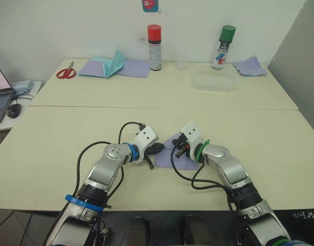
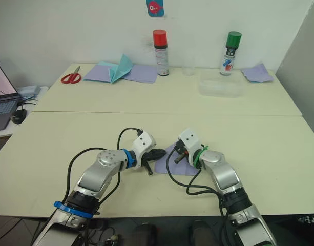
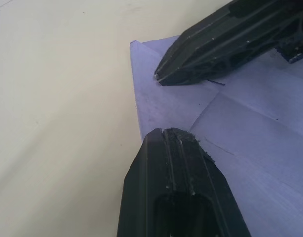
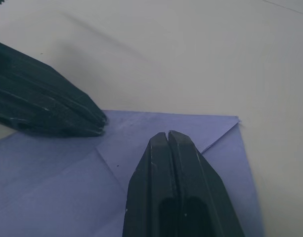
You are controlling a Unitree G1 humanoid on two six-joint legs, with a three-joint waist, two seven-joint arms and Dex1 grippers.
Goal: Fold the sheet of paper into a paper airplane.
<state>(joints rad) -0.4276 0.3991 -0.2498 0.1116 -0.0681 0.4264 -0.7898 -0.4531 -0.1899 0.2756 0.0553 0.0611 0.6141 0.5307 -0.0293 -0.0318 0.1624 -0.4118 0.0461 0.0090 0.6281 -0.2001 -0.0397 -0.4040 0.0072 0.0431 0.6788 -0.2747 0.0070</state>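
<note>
Paper: the lavender sheet (image 1: pixel 183 156) lies flat on the near table (image 1: pixel 54 148), between the two grippers, with a corner flap already folded over and crease lines showing.
Left gripper: (image 1: pixel 155 149) fingers clenched together, nothing pinched; tip sits over the sheet's edge at about 9 o'clock of the paper.
Right gripper: (image 1: pixel 180 148) fingers also pressed together, empty; tip rests over the folded flap, at about 12 o'clock of the sheet.
Stage: judged early, a first corner fold made, far from a plane.
Risk, slide: the thin sheet lies loose on a smooth top; a sideways push from either tip would likely skate it rather than crease it.
Risk, flap: if the right tip lifts, the flap may spring open.
Risk, tear: hard pressure at the crease could crumple or rip it.
Risk, collision: the tips are near each other; a converging move could knock them together.
Clutter: scissors (image 1: pixel 66 72), cans and teal paper (image 1: pixel 113 63) sit far off at 12 o'clock, no hazard.
</note>
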